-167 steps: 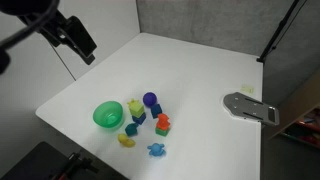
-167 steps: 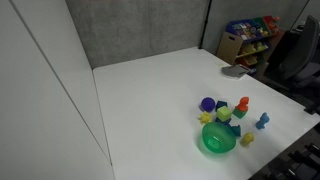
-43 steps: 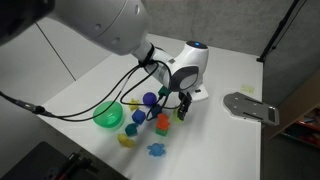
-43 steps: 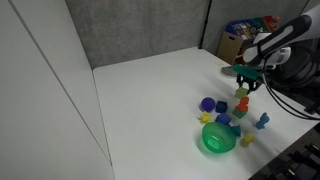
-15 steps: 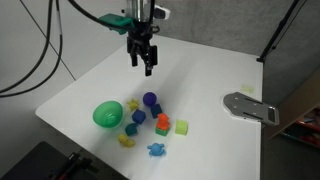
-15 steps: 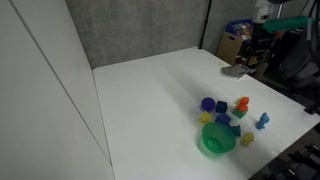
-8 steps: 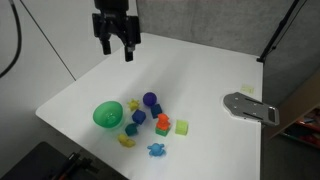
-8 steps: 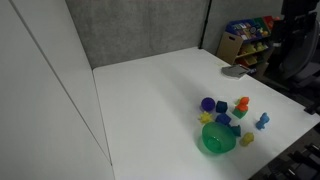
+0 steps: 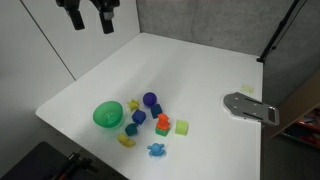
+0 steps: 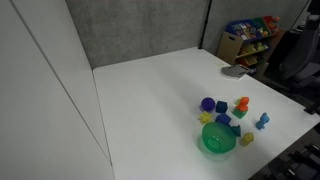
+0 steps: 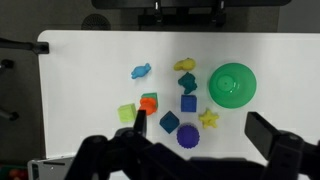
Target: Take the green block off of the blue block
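A white table point(image 9: 215, 75) carries a small cluster of toy pieces close to one long edge, nearer to one corner than to the other. The green block point(image 9: 181, 127), a pale lime cube, lies flat on the tabletop at the outer side of the cluster, just beside an orange piece point(image 9: 163, 123) and facing along that edge toward a grey metal plate point(image 9: 250, 107) at the neighbouring table edge. The blue block point(image 9: 157, 108) sits apart from it, between a teal piece and a yellow star, with nothing on top of it. Judging from this layout, the task looks complete: the green cube is off the blue one and resting on its own, and nothing seems left but for the arm to clear away. The gripper point(image 9: 91, 28) hangs high above the table, well apart from the toys, its two fingers spread wide and empty. In the wrist view they show only as dark blurred shapes along the bottom edge, again with nothing between them. The arm above the gripper is cut off by the top of the frame, and in an exterior view that shows the green bowl point(image 10: 219, 138) the gripper is not visible at all. Several small blue pieces lie close together by the bowl, and at this size their exact shapes are hard to make out, so which one is the task's block is a judgement. Whether the green cube touches the orange piece cannot be told.
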